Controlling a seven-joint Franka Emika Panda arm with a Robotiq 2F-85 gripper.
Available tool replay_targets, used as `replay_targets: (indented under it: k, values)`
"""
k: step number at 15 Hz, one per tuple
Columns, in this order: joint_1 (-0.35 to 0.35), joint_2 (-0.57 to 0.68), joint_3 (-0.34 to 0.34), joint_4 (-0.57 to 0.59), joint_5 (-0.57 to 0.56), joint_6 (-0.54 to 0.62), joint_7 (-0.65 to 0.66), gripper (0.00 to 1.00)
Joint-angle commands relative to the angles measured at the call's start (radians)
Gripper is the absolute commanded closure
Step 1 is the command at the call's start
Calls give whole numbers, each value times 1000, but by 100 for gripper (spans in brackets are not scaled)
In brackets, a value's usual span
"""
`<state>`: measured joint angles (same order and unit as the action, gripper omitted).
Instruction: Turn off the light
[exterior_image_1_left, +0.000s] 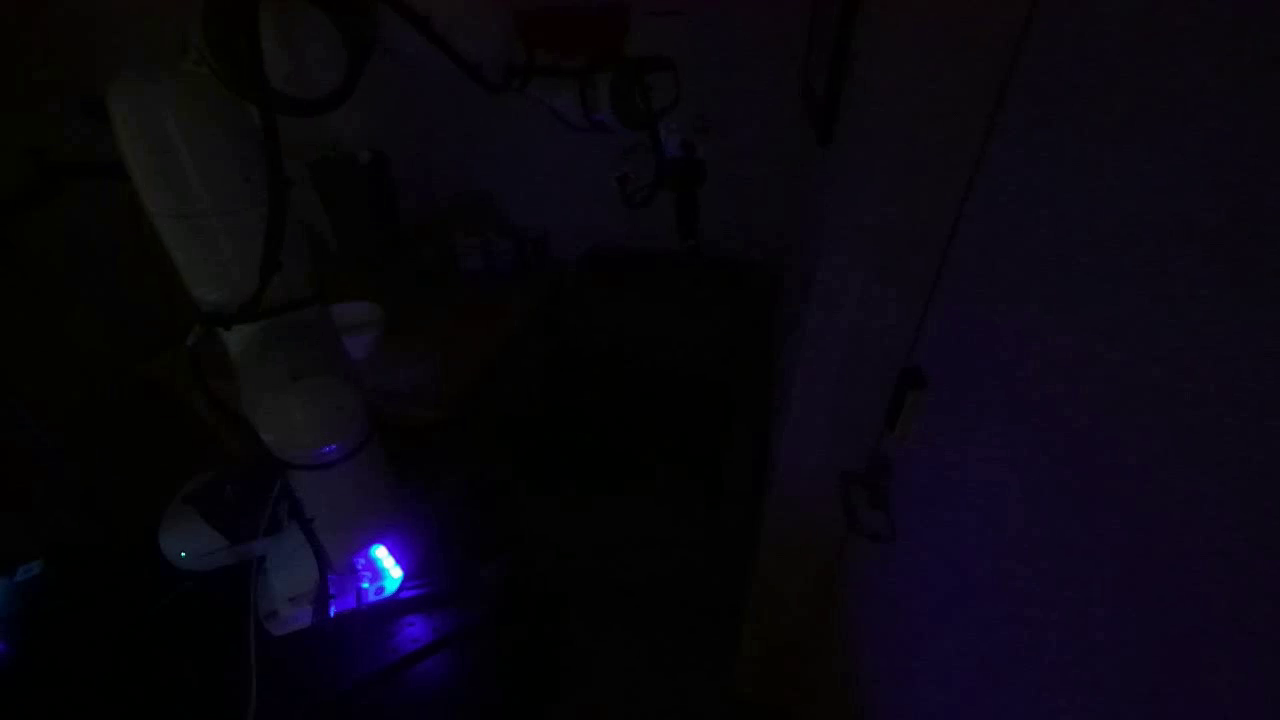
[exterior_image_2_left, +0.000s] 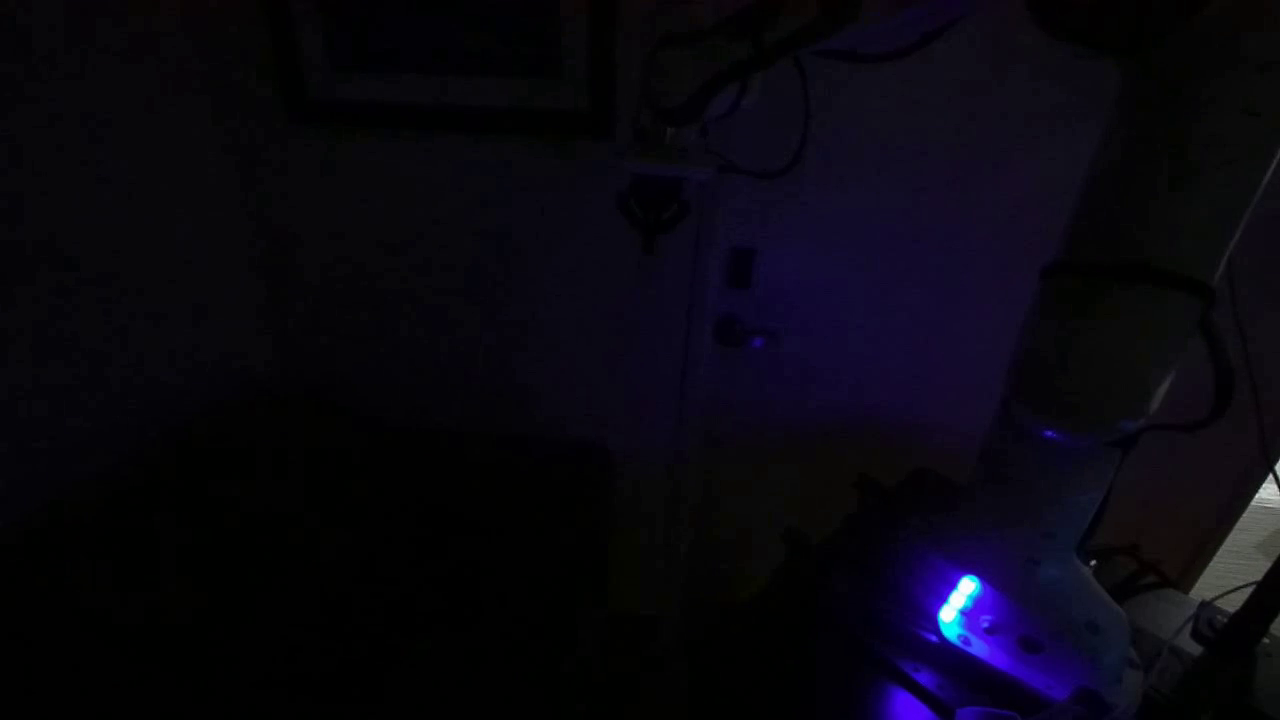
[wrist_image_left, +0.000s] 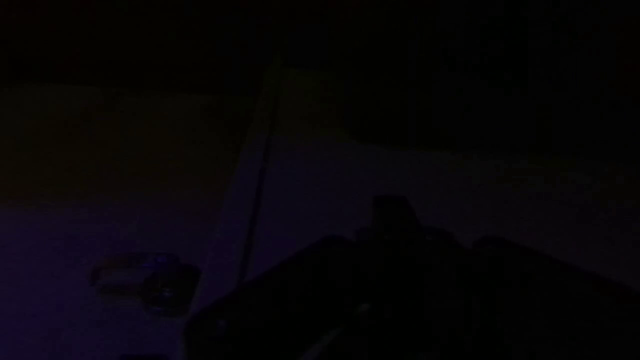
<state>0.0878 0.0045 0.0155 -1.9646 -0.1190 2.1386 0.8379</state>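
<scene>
The room is dark, and the bright white room light does not show in any view. No lamp or wall switch can be made out. My gripper (exterior_image_1_left: 687, 225) is a dark shape hanging near the pale wall in an exterior view. It also shows as a dark shape (exterior_image_2_left: 650, 235) beside the door's edge in an exterior view, pointing down. In the wrist view, the gripper (wrist_image_left: 395, 207) is a black outline against the wall, with its fingertips together in a single block. Nothing can be seen held in it. Whether it touches the wall cannot be told.
A door (exterior_image_2_left: 850, 300) with a lever handle (exterior_image_2_left: 735, 332) and a dark lock plate (exterior_image_2_left: 740, 268) stands beside the gripper. The handle (wrist_image_left: 170, 290) is left of it in the wrist view. Blue-violet LEDs (exterior_image_1_left: 385, 562) glow at the arm's base. A dark frame (exterior_image_2_left: 450, 105) hangs on the wall.
</scene>
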Motion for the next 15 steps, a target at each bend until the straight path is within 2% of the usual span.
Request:
replay_targets:
  k: [1,5,6,7,8,9,10,12,15]
  values:
    - [-10,-67,20,-23,33,-86,-62,100]
    - [-10,-102,34,-16,61,-122,-118,98]
    - [-10,-111,37,-14,65,-131,-132,81]
    - [-11,-121,38,-13,73,-138,-148,72]
    - [-13,-134,38,-12,83,-149,-168,69]
    - [-16,-90,45,3,51,-116,-120,63]
    - [-17,-96,45,4,53,-119,-127,79]
    - [-18,-94,45,4,53,-119,-126,65]
    - [-17,-86,45,4,53,-118,-126,63]
